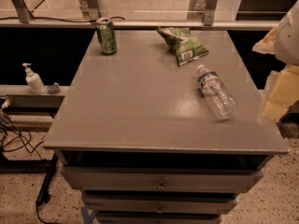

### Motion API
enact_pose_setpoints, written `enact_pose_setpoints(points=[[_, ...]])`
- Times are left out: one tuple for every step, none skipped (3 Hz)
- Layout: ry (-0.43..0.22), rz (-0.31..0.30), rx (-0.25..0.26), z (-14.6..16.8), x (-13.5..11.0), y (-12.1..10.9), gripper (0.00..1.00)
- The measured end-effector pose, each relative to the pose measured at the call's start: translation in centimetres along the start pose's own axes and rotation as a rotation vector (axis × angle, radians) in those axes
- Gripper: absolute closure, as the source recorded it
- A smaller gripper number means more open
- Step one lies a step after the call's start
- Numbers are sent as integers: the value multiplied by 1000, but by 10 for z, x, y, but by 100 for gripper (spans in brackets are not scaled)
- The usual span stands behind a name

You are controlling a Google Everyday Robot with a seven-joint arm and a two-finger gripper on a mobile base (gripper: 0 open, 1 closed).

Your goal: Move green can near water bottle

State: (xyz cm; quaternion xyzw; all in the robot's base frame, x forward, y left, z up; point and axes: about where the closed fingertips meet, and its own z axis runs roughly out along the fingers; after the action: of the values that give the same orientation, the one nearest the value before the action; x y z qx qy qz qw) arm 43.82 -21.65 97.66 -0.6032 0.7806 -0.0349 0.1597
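Observation:
The green can (106,36) stands upright at the far left corner of the grey table (140,111). The water bottle (214,91) lies on its side at the right of the table, white cap pointing to the far side. Can and bottle are far apart, with most of the tabletop between them. My gripper (276,107) shows as a pale, blurred shape at the right edge of the view, beside the table's right edge and just right of the bottle. It holds nothing that I can see.
A green and white chip bag (183,45) lies at the far middle of the table, between can and bottle. A white pump dispenser bottle (33,80) stands on a low ledge to the left. Drawers sit under the tabletop. Cables lie on the floor at left.

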Motion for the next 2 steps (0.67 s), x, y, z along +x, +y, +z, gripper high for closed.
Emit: enact_pose_setpoints(points=[[0, 0, 0, 0, 0, 0, 0], [-51, 23, 18, 2, -4, -6, 0]])
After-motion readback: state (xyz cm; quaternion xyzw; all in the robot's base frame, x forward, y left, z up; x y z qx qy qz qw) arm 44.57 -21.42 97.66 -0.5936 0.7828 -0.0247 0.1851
